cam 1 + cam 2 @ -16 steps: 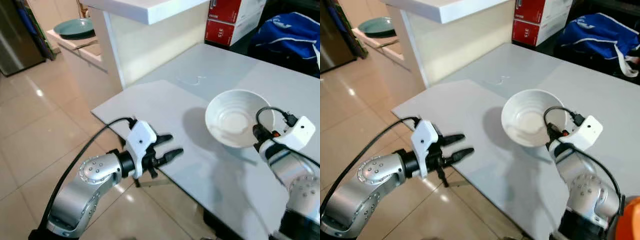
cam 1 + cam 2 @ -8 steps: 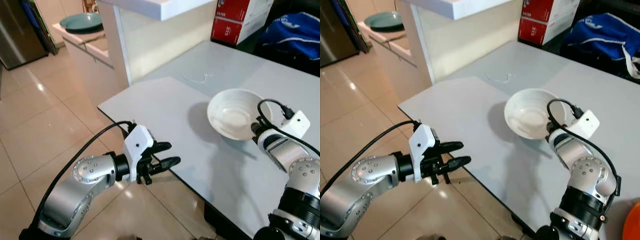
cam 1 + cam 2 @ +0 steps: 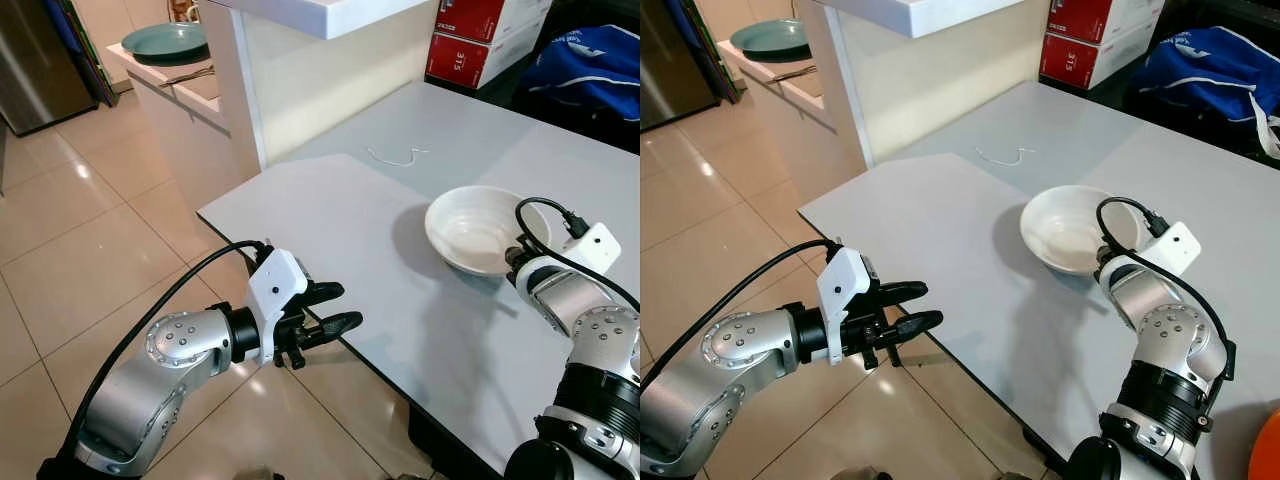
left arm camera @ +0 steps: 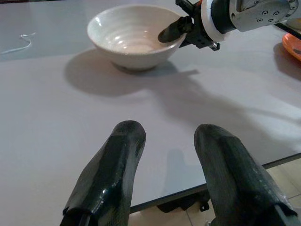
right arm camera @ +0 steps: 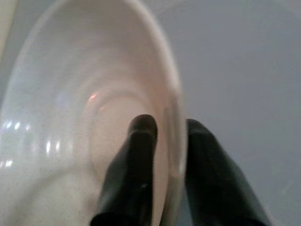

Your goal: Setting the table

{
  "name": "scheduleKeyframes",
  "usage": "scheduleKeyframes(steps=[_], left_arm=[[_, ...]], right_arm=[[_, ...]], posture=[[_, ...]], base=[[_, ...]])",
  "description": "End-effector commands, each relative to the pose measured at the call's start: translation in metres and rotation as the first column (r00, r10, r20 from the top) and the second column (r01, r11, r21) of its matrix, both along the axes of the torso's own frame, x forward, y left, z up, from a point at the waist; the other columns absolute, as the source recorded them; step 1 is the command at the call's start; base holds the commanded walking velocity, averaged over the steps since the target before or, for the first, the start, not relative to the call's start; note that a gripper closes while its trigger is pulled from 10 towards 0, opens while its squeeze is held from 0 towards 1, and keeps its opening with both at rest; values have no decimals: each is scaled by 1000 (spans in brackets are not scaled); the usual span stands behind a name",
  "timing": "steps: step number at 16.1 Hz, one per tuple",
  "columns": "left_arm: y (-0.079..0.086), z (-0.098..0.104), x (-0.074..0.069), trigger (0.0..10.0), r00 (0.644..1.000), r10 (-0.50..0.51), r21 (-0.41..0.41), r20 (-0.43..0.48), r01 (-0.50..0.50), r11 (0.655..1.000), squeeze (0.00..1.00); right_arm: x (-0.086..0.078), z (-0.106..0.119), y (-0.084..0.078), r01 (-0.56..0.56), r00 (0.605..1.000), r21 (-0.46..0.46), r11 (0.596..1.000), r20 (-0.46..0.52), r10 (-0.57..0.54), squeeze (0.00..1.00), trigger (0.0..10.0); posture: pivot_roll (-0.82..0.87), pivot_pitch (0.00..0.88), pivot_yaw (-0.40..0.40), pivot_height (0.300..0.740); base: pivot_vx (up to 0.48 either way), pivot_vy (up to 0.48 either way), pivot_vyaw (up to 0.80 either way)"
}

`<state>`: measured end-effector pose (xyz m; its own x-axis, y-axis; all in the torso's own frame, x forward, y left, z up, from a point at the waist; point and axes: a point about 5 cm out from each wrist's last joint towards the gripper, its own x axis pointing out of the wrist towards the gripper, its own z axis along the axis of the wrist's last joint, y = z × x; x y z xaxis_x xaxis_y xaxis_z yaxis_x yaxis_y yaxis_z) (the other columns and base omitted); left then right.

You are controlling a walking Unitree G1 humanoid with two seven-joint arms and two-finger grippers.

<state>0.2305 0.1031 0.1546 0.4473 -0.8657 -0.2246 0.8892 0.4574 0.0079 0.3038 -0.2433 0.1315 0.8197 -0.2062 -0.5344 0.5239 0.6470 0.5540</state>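
A white ribbed bowl (image 3: 478, 228) stands on the grey table (image 3: 330, 215), toward its right side. My right gripper (image 3: 514, 262) is shut on the bowl's near rim. The right wrist view has one black finger (image 5: 134, 165) inside the bowl (image 5: 70, 117) and the other outside it. In the left wrist view the bowl (image 4: 136, 40) rests flat on the tabletop. My left gripper (image 3: 335, 308) hovers open and holding nothing at the table's near left edge, its fingertips over the tabletop, pointing toward the bowl.
A thin white string (image 3: 395, 157) lies on the table beyond the bowl. A white counter pillar (image 3: 300, 70) stands at the table's far left, with a teal plate (image 3: 165, 42) on a low shelf behind. Red boxes (image 3: 485, 40), a blue bag (image 3: 590, 65) and an orange plate (image 3: 1268, 445) border the right.
The bowl, held raised and tilted a second ago, has come down onto the table, slightly farther right. My left arm has dropped back a little toward the table edge. The camera shifted slightly.
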Motion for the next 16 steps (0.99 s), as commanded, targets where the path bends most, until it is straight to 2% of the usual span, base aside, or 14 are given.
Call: scheduleKeyframes(steps=[1,6,8,9,10,11,13,15,16], left_arm=[[2,4,-2,10000,1000,5,-3,8,-5,1000,0],[0,5,-3,10000,1000,1,-9,4,-1,1000,0],[1,4,-4,10000,1000,2,-10,-2,-2,1000,0],[2,4,-3,10000,1000,21,-1,9,-21,1000,0],[4,4,-3,10000,999,49,10,17,-49,999,0],[5,7,-2,10000,995,94,-3,35,-94,996,0],[8,11,-1,10000,987,153,-41,57,-151,988,0],[11,16,7,10000,956,275,-81,97,-268,960,0],[11,20,14,10000,933,337,-105,124,-326,940,0]], right_arm=[[2,10,-5,22,999,-1,1000,28,-22,1000,10000],[-6,19,-14,58,998,7,998,33,-58,1000,10000],[-12,20,-13,19,1000,26,999,14,-20,1000,10000],[-17,21,-12,-8,1000,23,1000,15,7,0,10000],[-22,24,-12,-21,999,18,1000,33,20,0,10000],[-33,35,-14,-31,995,24,999,93,28,0,10000],[-47,47,-20,-10,990,-14,1000,141,11,0,10000],[-60,72,-28,18,971,-162,987,237,21,0,10000],[-62,90,-28,66,937,-271,960,348,34,0,10000]], posture=[[13,18,10,740],[9,24,14,740],[7,28,15,740],[7,28,15,740],[12,34,12,740],[15,35,7,740],[14,39,8,740],[-2,42,21,740],[-6,42,24,740]], base=[[0,0,0],[0,0,0],[0,0,0],[0,0,0],[0,0,0],[0,0,0],[0,0,0],[0,0,0],[0,0,0]])
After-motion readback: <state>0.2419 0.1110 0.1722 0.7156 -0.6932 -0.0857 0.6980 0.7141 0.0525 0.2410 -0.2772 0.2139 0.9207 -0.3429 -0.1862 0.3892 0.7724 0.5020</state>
